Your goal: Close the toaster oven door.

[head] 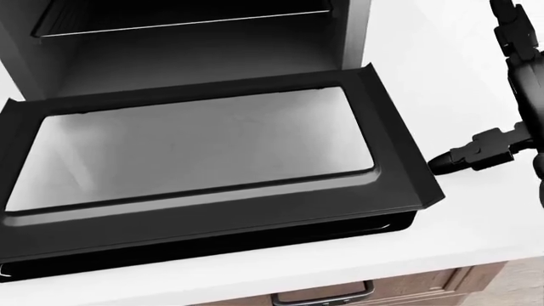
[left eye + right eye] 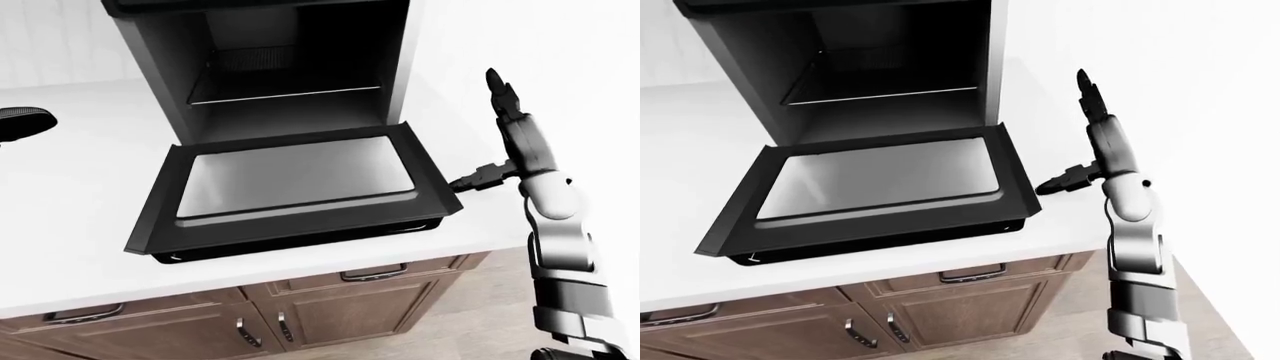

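**Mia:** Where is the toaster oven?

**Sam:** It sits on the white counter, its door close to the edge. It is a dark box with its mouth wide open.

**Mia:** And the door?

**Sam:** The door is down flat. It lies over the counter like a tray, coming toward the near edge. It has a pale glass window in the middle and a black frame all round.

**Mia:** What is inside the oven?

**Sam:** A thin wire rack goes across it. It is dark in there past that.

**Mia:** Where is the robot's right hand?

**Sam:** On the right, just beside the right edge of the door. One finger points up and far. Another finger sticks out to the left, with its tip very near the door's right rim. I cannot tell if it touches. The fingers are spread apart, with nothing in them.

**Mia:** And the left hand?

**Sam:** Only a dark bit shows at the far left of the left-eye view, over the counter, well apart from the oven. I cannot tell if its fingers are spread or curled.

**Mia:** What is under the counter?

**Sam:** Brown wood drawers and cabinets with dark handles.
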